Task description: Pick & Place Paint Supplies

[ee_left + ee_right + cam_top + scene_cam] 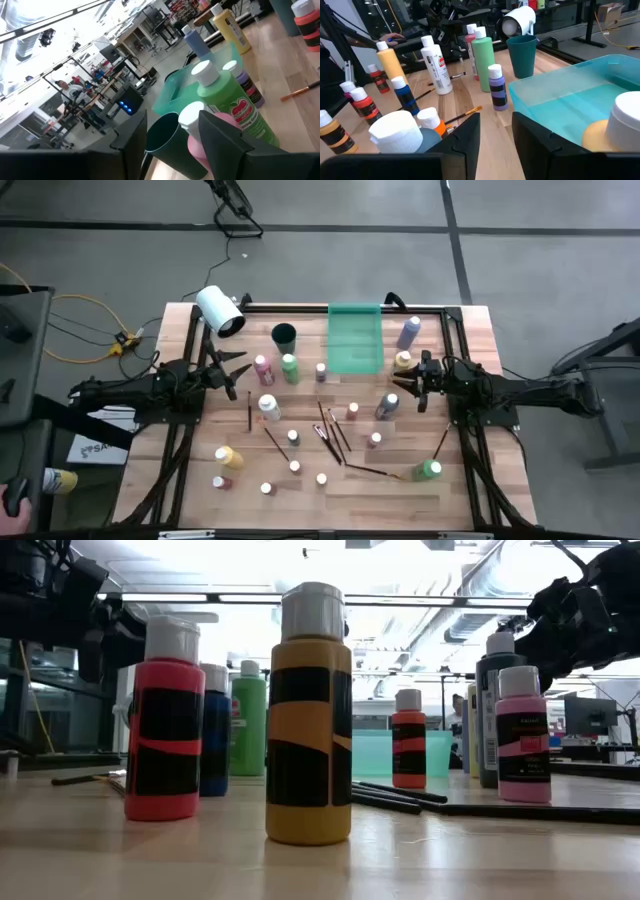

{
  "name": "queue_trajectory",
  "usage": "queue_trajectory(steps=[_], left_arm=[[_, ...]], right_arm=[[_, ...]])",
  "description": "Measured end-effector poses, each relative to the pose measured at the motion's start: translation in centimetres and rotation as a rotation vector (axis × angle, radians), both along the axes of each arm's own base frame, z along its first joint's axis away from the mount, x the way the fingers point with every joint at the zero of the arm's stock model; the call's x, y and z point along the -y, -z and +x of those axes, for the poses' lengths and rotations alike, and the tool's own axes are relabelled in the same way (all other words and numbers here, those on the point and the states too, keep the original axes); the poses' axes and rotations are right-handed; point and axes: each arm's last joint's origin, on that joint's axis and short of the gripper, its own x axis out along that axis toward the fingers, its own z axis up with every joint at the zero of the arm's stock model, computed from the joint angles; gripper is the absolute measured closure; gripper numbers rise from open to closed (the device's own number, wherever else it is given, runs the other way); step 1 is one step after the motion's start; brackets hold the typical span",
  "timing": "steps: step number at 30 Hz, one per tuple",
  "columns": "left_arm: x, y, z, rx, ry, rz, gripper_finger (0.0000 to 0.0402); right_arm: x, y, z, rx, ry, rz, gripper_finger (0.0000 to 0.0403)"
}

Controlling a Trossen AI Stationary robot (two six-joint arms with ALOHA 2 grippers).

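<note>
Partly, left tool hides pink bottle.

Pink bottle half hidden behind left end effector's fingers, yellow bottle cut off by frame edge, people beyond bench blurred, brush tips too small to tell

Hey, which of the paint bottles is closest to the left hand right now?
The pink bottle, just in front of the left hand. The green bottle stands beside it, farther from the hand; the rest are farther off.
</note>
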Motion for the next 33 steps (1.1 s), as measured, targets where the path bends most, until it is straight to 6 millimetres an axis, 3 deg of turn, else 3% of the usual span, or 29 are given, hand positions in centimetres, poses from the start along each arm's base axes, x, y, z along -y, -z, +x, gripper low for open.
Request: queue_trajectory(steps=[33], left_arm=[[-0.02, -0.12, -0.08, 0.022, 0.004, 0.003, 0.0229]], right_arm=[[0.0, 0.0, 0.0, 0.0, 0.0, 0.0, 0.0295]])
